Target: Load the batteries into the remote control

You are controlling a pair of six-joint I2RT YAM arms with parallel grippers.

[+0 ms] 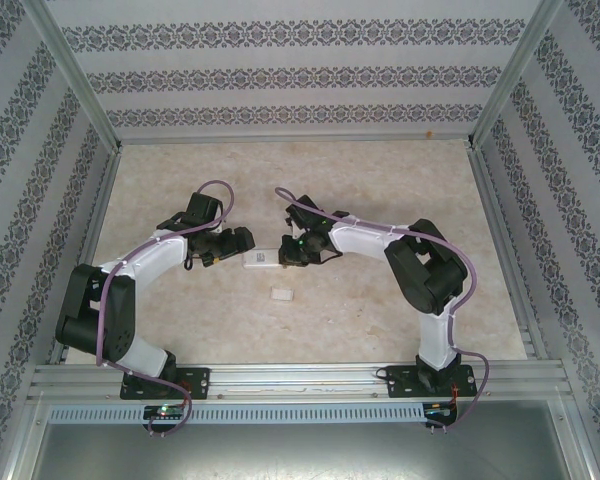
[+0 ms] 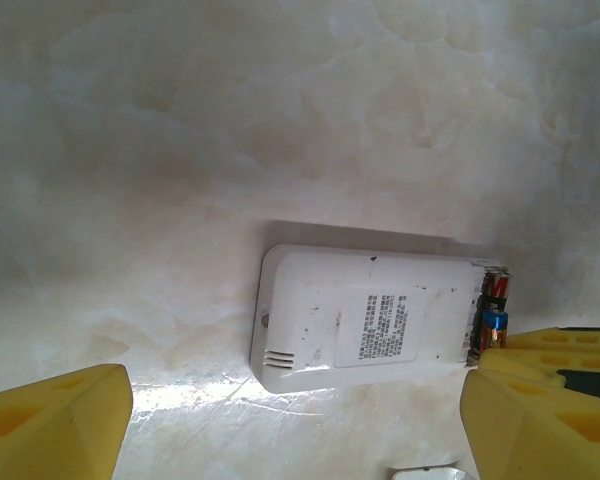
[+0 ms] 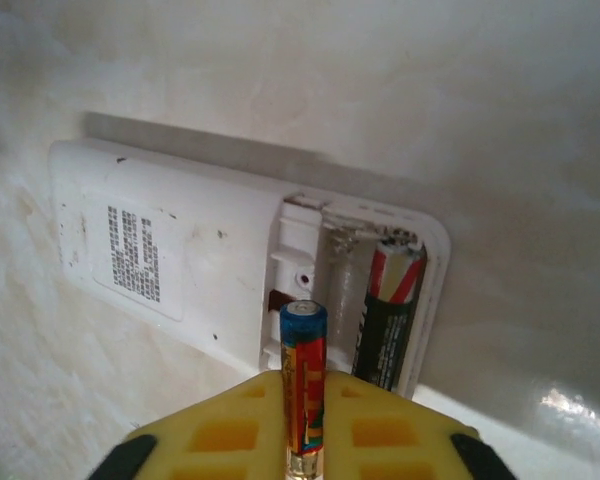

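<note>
The left arm bows in from its base, and the left gripper (image 1: 237,241) sits low at one end of the remote with its yellow foam fingers (image 2: 55,425) spread wide and empty. Between the grippers, the white plastic remote control (image 1: 260,260) lies back-up on the marbled table (image 1: 380,180) with open room around it. Its open bay holds a seated battery (image 3: 390,320) beside an empty slot. The right arm folds in, and the right gripper (image 1: 298,250) is clamped on a loose battery (image 3: 304,370), a slim, bright-wrapped cylinder at the bay's edge.
</note>
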